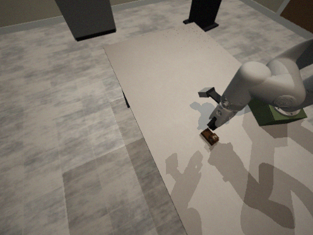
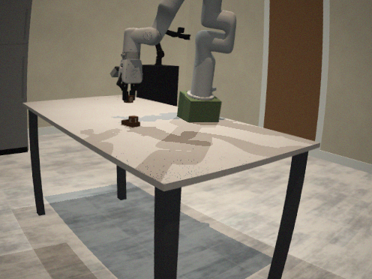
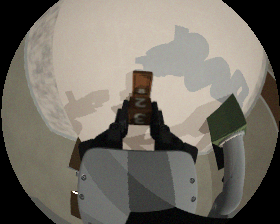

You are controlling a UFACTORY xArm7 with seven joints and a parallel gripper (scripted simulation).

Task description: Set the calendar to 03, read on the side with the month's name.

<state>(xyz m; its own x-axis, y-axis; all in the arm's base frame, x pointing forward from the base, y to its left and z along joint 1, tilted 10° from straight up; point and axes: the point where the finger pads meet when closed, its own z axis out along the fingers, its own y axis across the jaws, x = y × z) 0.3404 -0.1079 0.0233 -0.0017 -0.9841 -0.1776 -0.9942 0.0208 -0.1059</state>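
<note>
Gripper (image 1: 212,124) (image 2: 129,97) (image 3: 139,108): clamping one cube (image 2: 130,99) (image 3: 140,114) by opposite sides, likely for regrip/turning | tray (image 1: 206,134) (image 2: 126,122) (image 3: 143,76): lying flat on table (image 1: 164,78) (image 2: 90,112) (image 3: 105,55) below, keeping a slot | other cube (image 1: 214,137) (image 2: 133,118) (image 3: 141,91): sitting in tray | 03: still needing the pair

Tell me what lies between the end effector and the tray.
The exterior view shows one cube in the end effector's fingers; from that cube down to the tray there is only air.
</note>
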